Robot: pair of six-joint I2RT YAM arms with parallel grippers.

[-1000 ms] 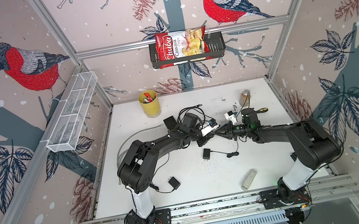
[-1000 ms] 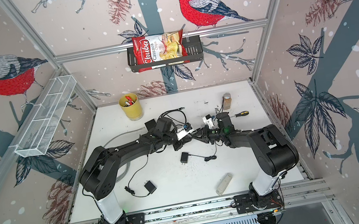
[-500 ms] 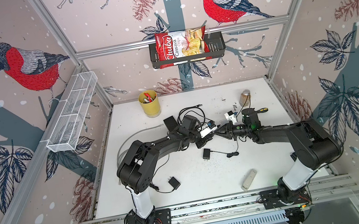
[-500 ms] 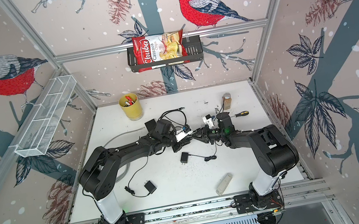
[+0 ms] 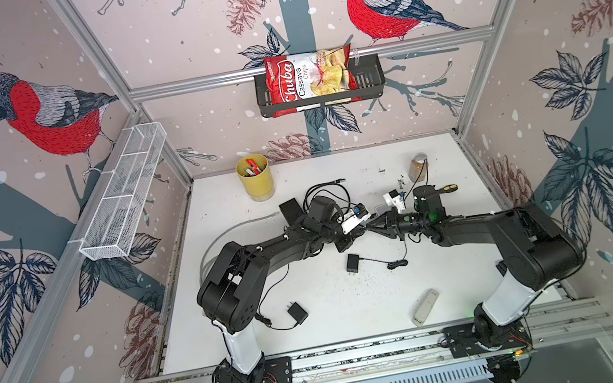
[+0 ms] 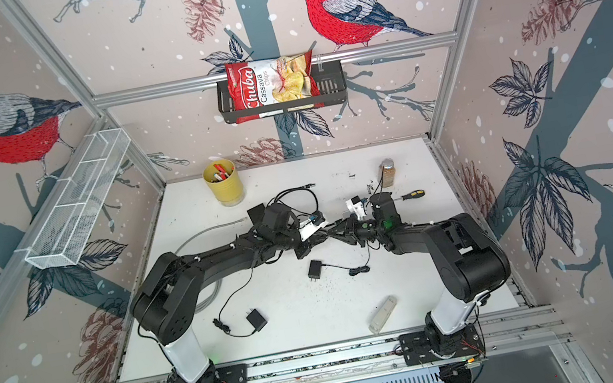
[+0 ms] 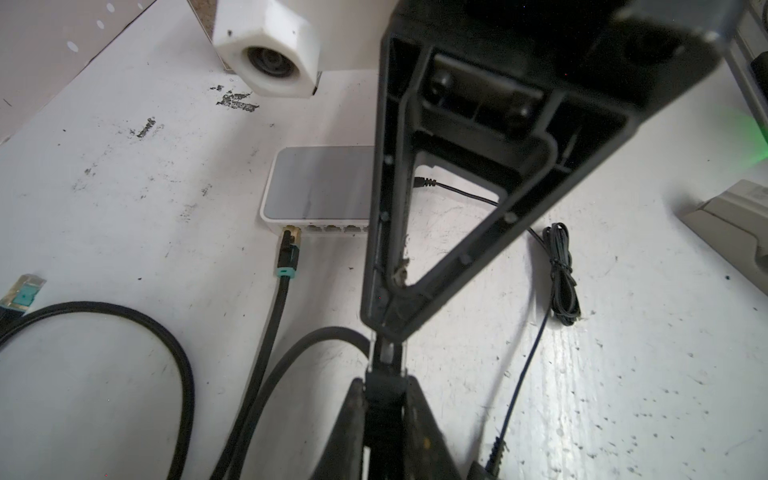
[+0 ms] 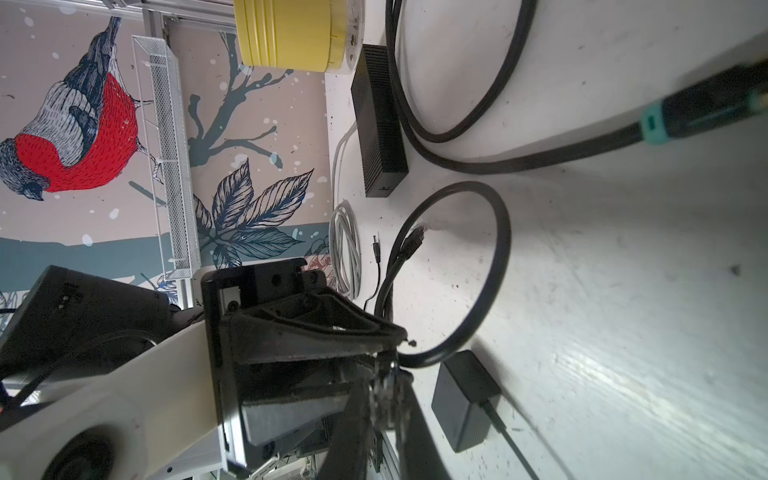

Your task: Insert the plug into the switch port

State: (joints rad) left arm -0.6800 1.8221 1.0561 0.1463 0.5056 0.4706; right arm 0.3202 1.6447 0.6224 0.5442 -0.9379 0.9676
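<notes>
- The left tool (image 7: 384,376) is sitting closed on the black boot of the plug (image 7: 387,351). The plug's cable (image 7: 324,332) is curving away over the table (image 7: 124,187).
- The right tool (image 7: 388,326) is meeting it tip to tip from the far side, with its jaws closed on the plug's clear end. The exact contact is looking murky in both wrist views.
- The plug is being held near the switch (image 7: 320,187) but apart from it, on the side of its port row.
- A second plug (image 7: 287,249) with a teal ring is sitting in an end port of the switch.
- The right tool is covering part of the switch and some of its ports.
- In both top views the arms are hiding the switch, and the two tools are showing only as a dark joint at mid-table.
</notes>
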